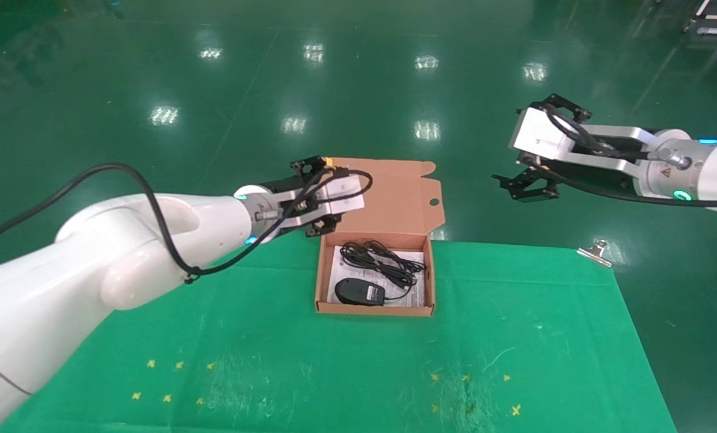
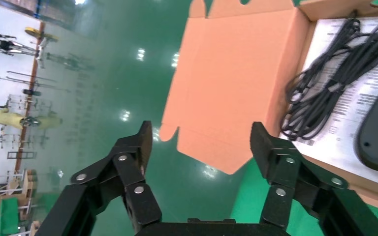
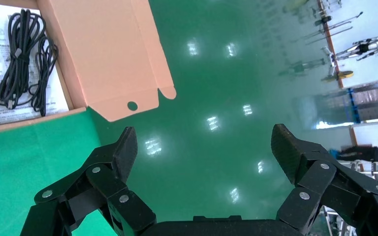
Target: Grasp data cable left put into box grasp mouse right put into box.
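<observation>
Left hand: raised at the far left corner of the box, over the lid's edge. Fingers spread wide, nothing between them; the left wrist view shows both pads clear of the cardboard.

Right hand: up in the air beyond the counter's far edge, well to the right of the box. Fingers wide apart, holding nothing; only floor shows between them in the right wrist view.

Box sits open on the green counter, lid tipped back, round hole near its right tab. Inside, on the white printed sheet: the data cable, a looped bundle in the far half; the mouse in the near half, just beside the cable.

Metal binder clip at the counter's far right corner.
</observation>
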Robot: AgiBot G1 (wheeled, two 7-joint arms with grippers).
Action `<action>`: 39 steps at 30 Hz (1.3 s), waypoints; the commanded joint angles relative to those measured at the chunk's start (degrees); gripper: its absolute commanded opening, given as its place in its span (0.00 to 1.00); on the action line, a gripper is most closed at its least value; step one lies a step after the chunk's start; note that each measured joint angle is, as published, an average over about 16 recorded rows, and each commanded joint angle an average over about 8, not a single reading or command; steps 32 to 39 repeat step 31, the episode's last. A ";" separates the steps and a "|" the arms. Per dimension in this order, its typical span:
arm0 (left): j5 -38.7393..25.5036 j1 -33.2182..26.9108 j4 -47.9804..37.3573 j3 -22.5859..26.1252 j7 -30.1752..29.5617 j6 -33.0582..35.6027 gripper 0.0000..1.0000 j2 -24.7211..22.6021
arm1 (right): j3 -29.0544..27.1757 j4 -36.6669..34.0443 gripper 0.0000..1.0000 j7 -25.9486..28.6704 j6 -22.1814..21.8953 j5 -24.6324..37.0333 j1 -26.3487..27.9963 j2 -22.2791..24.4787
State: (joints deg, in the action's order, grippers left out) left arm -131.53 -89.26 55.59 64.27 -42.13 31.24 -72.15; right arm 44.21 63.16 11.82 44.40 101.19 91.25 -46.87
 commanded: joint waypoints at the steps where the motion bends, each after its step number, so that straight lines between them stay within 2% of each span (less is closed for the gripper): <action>1: 0.10 -0.31 -0.04 -0.26 -0.05 0.13 1.00 0.23 | 0.02 0.07 1.00 0.03 0.43 0.12 0.42 0.00; 28: 40.43 12.19 8.06 -21.92 14.07 24.61 1.00 16.89 | -12.67 4.77 1.00 -0.44 18.89 -26.58 -13.01 5.34; 31: 42.75 12.92 8.53 -23.15 14.88 26.01 1.00 17.84 | -13.40 5.03 1.00 -0.47 19.95 -28.11 -13.80 5.65; 39: 42.75 12.92 8.53 -23.15 14.88 26.01 1.00 17.84 | -13.40 5.03 1.00 -0.47 19.95 -28.11 -13.80 5.65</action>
